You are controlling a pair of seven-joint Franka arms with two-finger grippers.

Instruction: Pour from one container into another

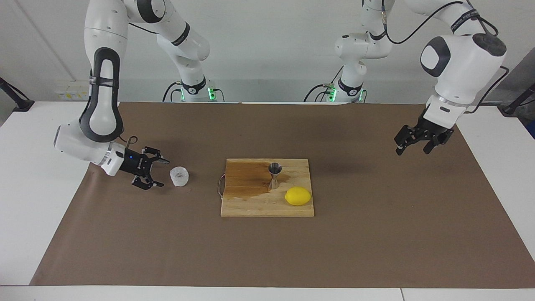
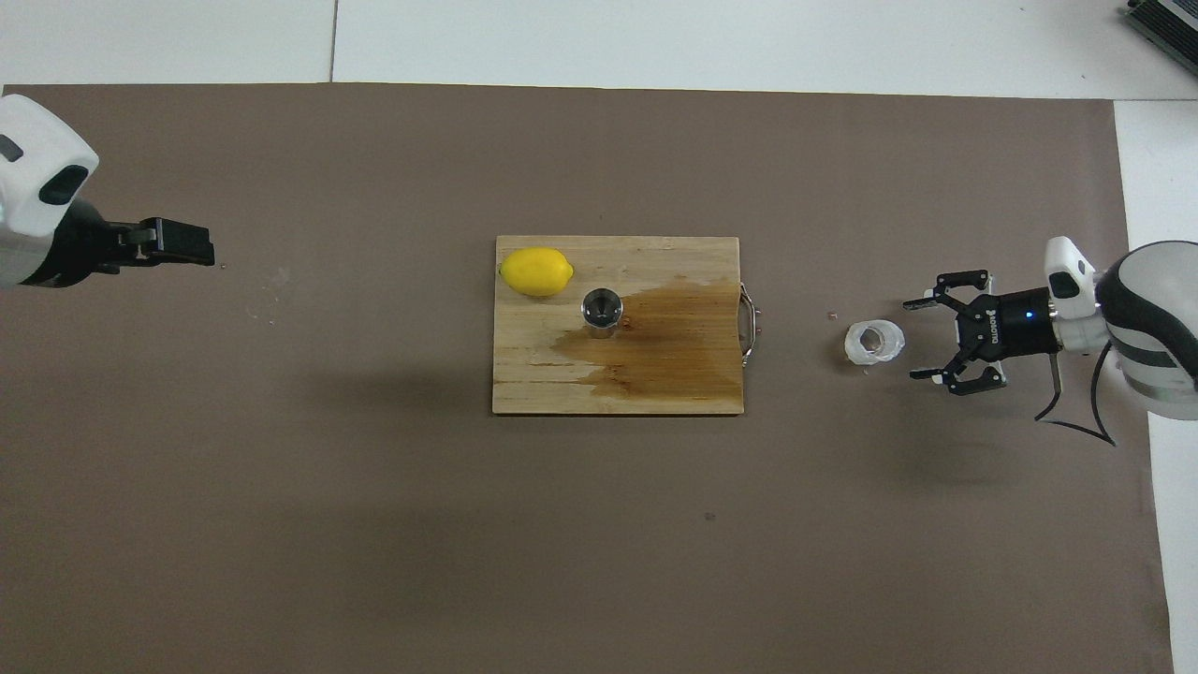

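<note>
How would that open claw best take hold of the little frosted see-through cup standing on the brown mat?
Probably by its crinkled side wall, around the middle. The small translucent whitish cup stands upright with its mouth up, toward the right arm's end of the table, and the right gripper slants down beside it, jaws open toward it. A sideways approach seems best; the thin-looking wall suggests a gentle squeeze.
</note>
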